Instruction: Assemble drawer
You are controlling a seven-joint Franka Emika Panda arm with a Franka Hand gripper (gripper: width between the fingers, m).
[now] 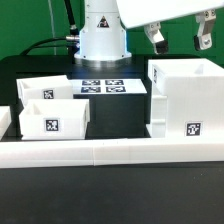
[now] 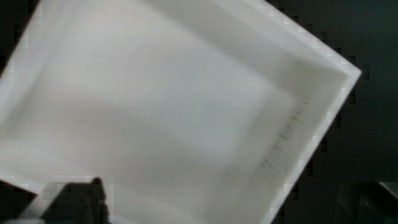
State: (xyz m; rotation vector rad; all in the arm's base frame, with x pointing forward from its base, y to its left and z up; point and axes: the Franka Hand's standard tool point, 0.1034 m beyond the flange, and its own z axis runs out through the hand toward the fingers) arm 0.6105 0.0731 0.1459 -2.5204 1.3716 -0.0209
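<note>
The large white cubic case (image 1: 186,98) stands at the exterior view's right, with a square tag on its near face. In the wrist view, its white panel (image 2: 178,100) fills most of the picture. My gripper (image 1: 179,39) hangs just above the case's top, open and empty, its two fingers spread wide. One dark fingertip (image 2: 79,204) shows in the wrist view over the panel's edge. Two smaller open-topped trays sit at the exterior view's left, the near tray (image 1: 54,119) bearing a tag and the far tray (image 1: 42,90) behind it.
The marker board (image 1: 100,88) lies flat between the trays and the case, in front of the robot base (image 1: 100,35). A long low white rail (image 1: 110,153) runs across the front. A white piece (image 1: 5,120) shows at the left edge.
</note>
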